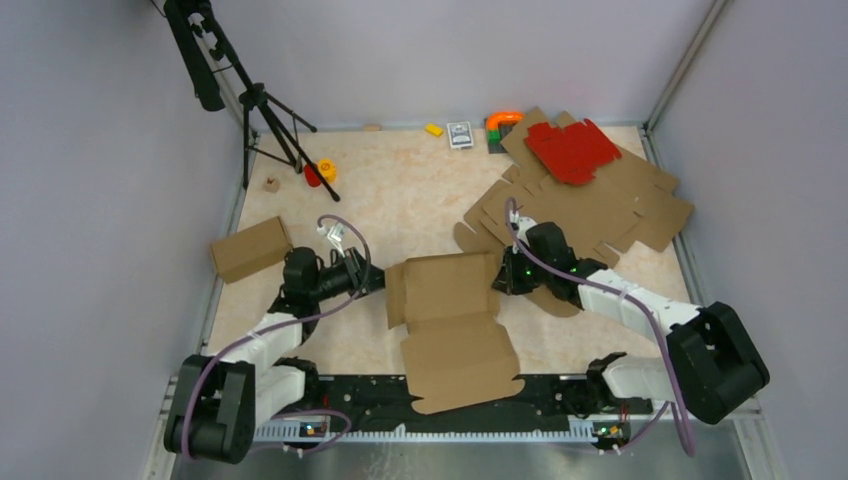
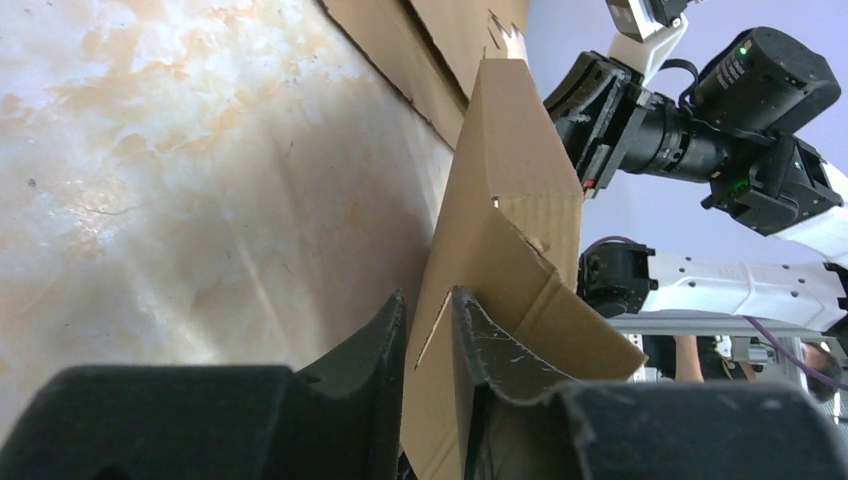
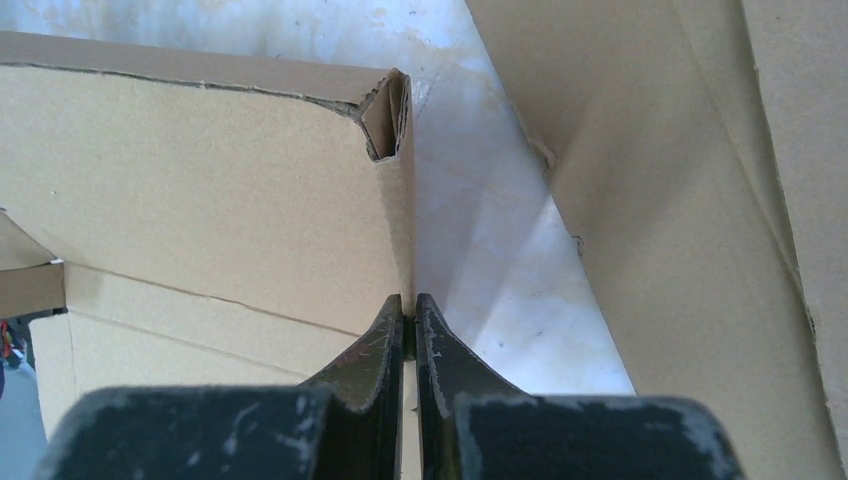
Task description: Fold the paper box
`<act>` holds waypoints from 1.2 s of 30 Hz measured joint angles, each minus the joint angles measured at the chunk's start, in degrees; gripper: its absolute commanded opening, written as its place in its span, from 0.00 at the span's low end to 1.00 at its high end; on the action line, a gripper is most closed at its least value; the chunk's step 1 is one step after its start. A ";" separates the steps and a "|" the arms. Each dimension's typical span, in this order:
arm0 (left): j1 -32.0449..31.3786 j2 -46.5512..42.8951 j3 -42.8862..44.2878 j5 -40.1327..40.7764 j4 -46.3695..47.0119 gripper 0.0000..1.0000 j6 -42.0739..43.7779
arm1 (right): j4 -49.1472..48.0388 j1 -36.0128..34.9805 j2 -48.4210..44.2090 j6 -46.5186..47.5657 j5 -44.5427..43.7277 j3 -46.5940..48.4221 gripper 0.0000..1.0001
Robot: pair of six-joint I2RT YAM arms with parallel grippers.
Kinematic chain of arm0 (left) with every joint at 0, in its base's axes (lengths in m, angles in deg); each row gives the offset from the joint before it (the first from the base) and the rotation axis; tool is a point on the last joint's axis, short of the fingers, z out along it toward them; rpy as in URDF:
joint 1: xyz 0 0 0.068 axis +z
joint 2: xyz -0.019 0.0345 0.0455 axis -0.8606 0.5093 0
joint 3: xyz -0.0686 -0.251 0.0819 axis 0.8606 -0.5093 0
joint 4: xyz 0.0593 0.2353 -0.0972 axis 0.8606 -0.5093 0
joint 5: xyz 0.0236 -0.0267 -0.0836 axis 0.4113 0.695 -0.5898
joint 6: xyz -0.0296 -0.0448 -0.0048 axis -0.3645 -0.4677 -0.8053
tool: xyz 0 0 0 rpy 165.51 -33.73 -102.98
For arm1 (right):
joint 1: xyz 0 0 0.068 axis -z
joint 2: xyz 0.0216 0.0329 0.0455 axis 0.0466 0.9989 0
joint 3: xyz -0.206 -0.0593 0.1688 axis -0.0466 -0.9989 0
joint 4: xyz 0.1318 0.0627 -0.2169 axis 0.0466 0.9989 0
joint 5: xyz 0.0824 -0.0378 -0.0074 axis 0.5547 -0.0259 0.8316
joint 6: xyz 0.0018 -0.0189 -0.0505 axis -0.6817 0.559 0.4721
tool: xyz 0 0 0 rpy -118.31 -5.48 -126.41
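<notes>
On the table, a beige marbled top (image 1: 400,190) is seen, boxed in by plain grey walls (image 1: 100,150) with metal rails along the edges.

The plain brown die-cut cardboard paper box (image 1: 450,320) is lying at near centre, between the two arms. It is half formed: side walls are raised at the far part, and the near panel is flat and reaches over the black base rail.

Left gripper (image 1: 378,278): jaws are set narrow, opening at the box's left wall.
Right gripper (image 3: 409,300): jaws are closed on the edge of the doubled right wall.

A stack of flat brown die-cut cardboard sheets (image 1: 620,210) is spread just behind the right arm, touching its wrist area. A red die-cut cardboard sheet (image 1: 572,150) is laid on top of it.

A small closed brown cardboard carton (image 1: 250,248) is sitting far left, near the left arm. A black tripod (image 1: 265,110) is standing in the far-left corner. Small coloured bits are scattered along the far edge, well apart from the box.
</notes>
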 measured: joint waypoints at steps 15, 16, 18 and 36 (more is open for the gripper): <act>-0.02 -10.27 -10.43 0.09 7.80 0.55 -6.91 | -0.59 0.04 1.07 -0.96 -0.68 1.16 0.00; -0.02 -11.63 -11.08 0.26 8.35 0.56 -7.48 | -0.61 0.07 1.07 -0.96 -0.68 1.16 0.00; -0.02 -13.73 -11.91 0.68 9.46 0.57 -8.68 | -0.66 0.07 1.07 -0.96 -0.63 1.16 0.00; -0.44 -14.01 -12.17 2.01 8.92 0.60 -7.89 | -1.42 0.07 1.09 -1.05 0.02 1.16 0.00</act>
